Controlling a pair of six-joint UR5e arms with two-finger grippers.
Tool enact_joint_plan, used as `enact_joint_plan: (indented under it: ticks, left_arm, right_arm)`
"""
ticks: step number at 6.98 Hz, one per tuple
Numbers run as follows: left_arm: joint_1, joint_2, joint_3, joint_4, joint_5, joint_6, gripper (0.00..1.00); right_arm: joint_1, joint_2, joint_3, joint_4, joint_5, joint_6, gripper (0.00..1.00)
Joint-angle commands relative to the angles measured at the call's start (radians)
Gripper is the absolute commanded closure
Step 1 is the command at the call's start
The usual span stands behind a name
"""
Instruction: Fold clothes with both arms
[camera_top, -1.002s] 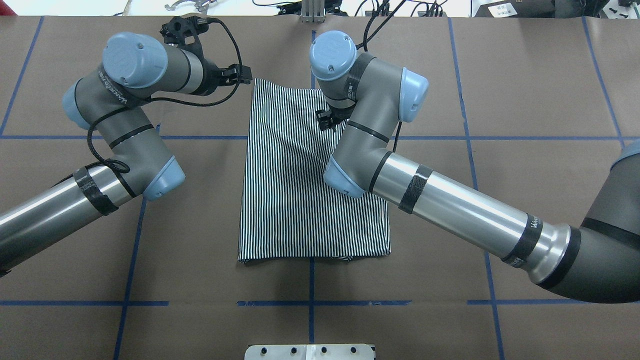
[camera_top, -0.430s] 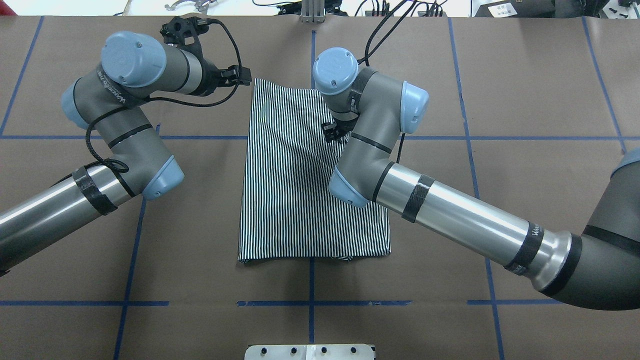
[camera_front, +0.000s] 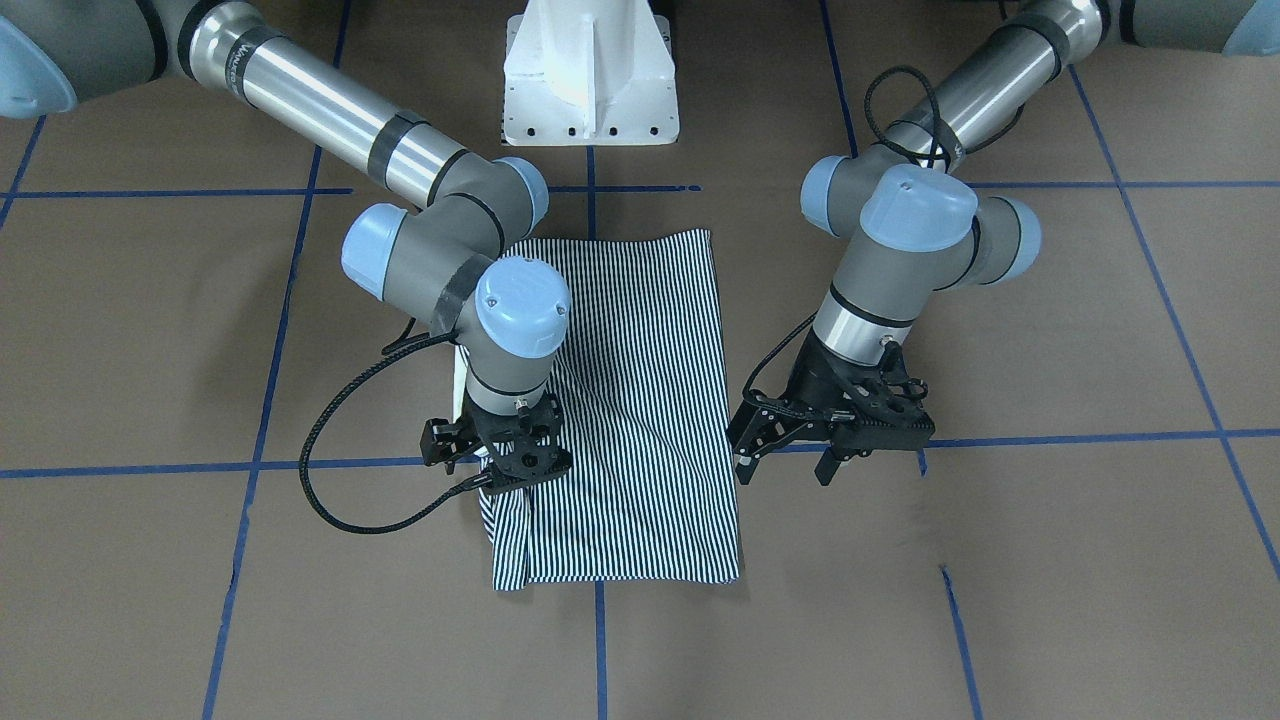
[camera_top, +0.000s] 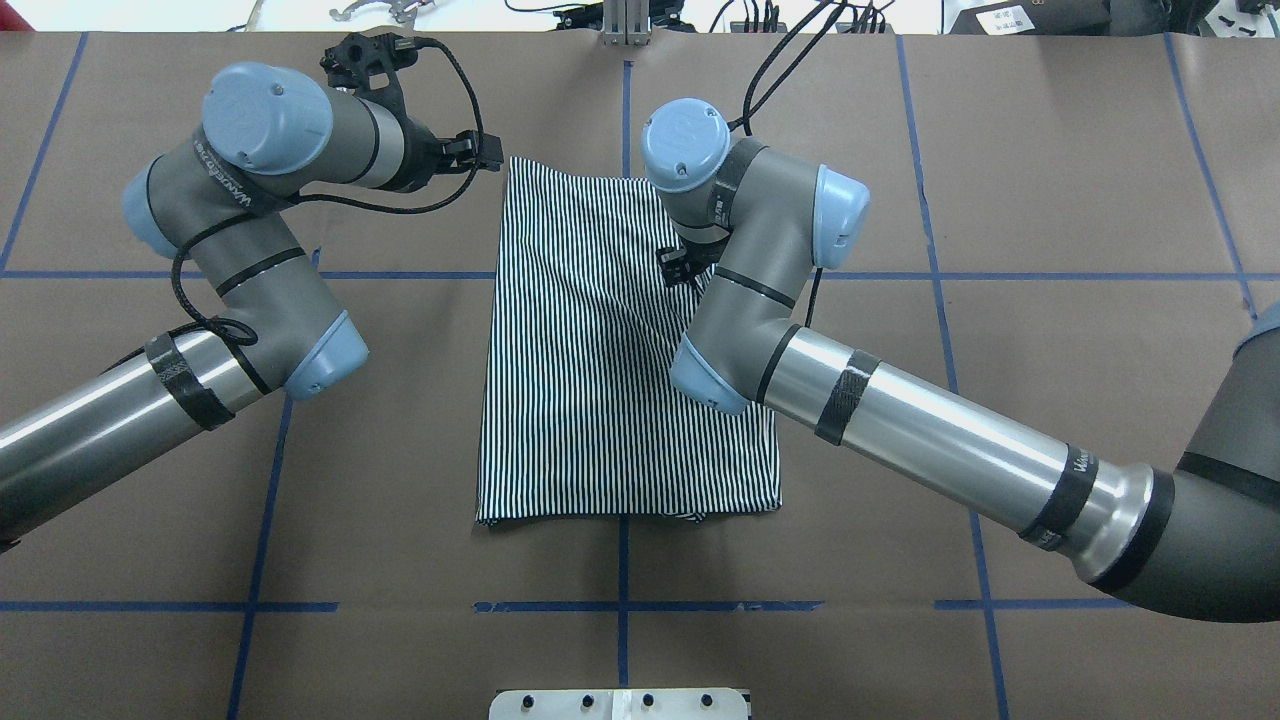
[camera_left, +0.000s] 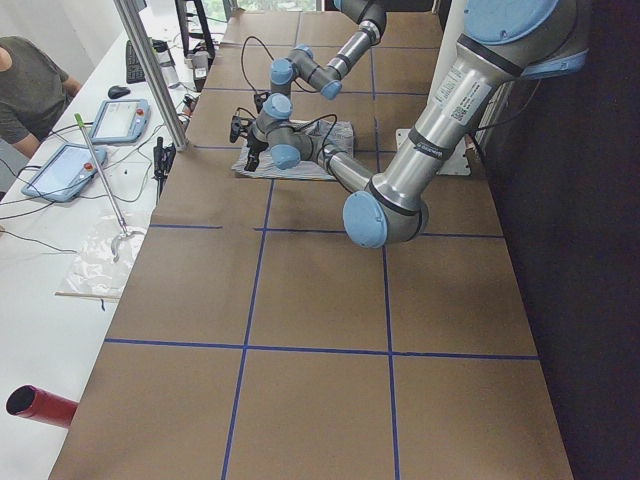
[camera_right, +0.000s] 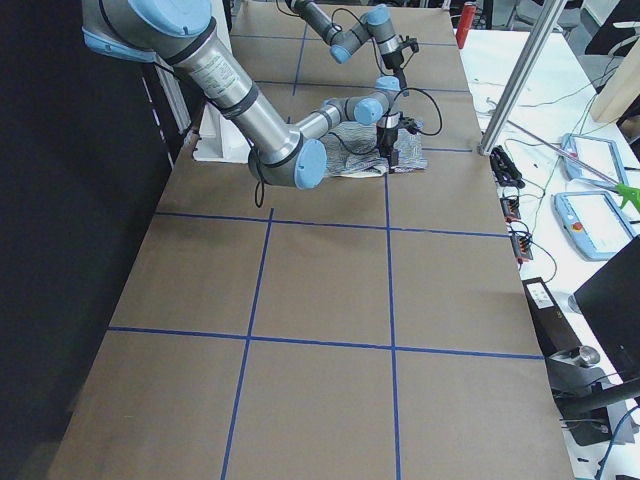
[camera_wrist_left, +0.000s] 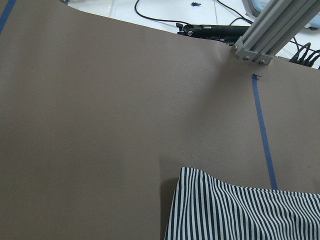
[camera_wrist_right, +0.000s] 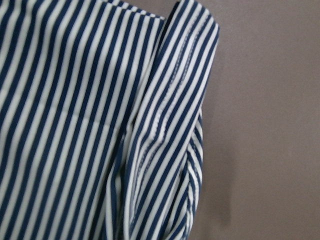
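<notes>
**striped shirt folded at mid-counter, one arm on its edge, one beside it**

the polo shirt (camera_top: 590, 380) lies folded into a tall rectangle at the middle of the counter (camera_top: 1050, 200), stripes running away from the robot. it is mostly flat. creases fan across its far half toward the right edge, and in the front-facing view the fabric at that far right corner is gathered into a raised fold. the right wrist view sits close over this spot and shows a stitched hem doubled over next to bare brown paper.

the right gripper (camera_front: 512, 478) is down at that right edge, toward the far end, pointing straight at the counter with the cloth bunched up to it. its jaws are hidden by its own body, so i cannot tell whether they are clenched on the fabric. the right arm (camera_top: 930, 440) comes in from the robot's right, its silver forearm slanting over the shirt's near right part. its wrist joints are stacked upright above the tool.

the left gripper (camera_front: 787, 465) hangs just beside the shirt's left edge, toward the far end, over bare paper and not touching the cloth. its jaws are spread apart with nothing between them. the left arm (camera_top: 250, 270) enters from the robot's left and bends away from the robot. its wrist turns inward, so the tool tilts down toward the shirt.

blue tape lines (camera_top: 400, 275) grid the brown paper, and the white pedestal (camera_front: 590, 70) stands on the robot's side of the shirt.
</notes>
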Motion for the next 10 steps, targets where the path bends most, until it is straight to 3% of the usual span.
enact_joint_plan:
  ticks: [1,3,4,6,7,8,9,10]
  left_arm:
    - [0.002,-0.002,-0.002,0.0,0.0,-0.006,0.0]
    - [0.002,-0.01,-0.015,0.009,0.0,-0.012,0.0]
    - [0.002,-0.003,-0.034,0.014,0.0,-0.012,0.0]
    - [0.0,-0.001,-0.04,0.014,-0.002,-0.012,0.0]
    - [0.0,0.005,-0.055,0.015,-0.05,-0.049,0.0]
    - [0.006,0.095,-0.163,0.068,-0.193,-0.189,0.0]
    - [0.024,0.143,-0.321,0.213,-0.224,-0.337,0.0]
    - [0.119,0.174,-0.463,0.37,-0.189,-0.45,0.0]
  right_arm:
    - [0.059,-0.04,0.011,0.008,0.021,-0.081,0.0]
    - [0.177,-0.213,0.114,0.024,0.042,-0.278,0.0]
    - [0.238,-0.217,0.125,0.047,0.103,-0.31,0.0]
    - [0.254,-0.14,0.123,0.038,0.169,-0.27,0.0]
    - [0.253,-0.135,0.146,0.041,0.258,-0.221,0.0]
    - [0.25,-0.178,0.253,0.034,0.293,-0.154,0.0]
    - [0.219,-0.259,0.378,0.035,0.335,-0.067,0.0]
    - [0.19,-0.311,0.471,0.034,0.344,-0.019,0.0]
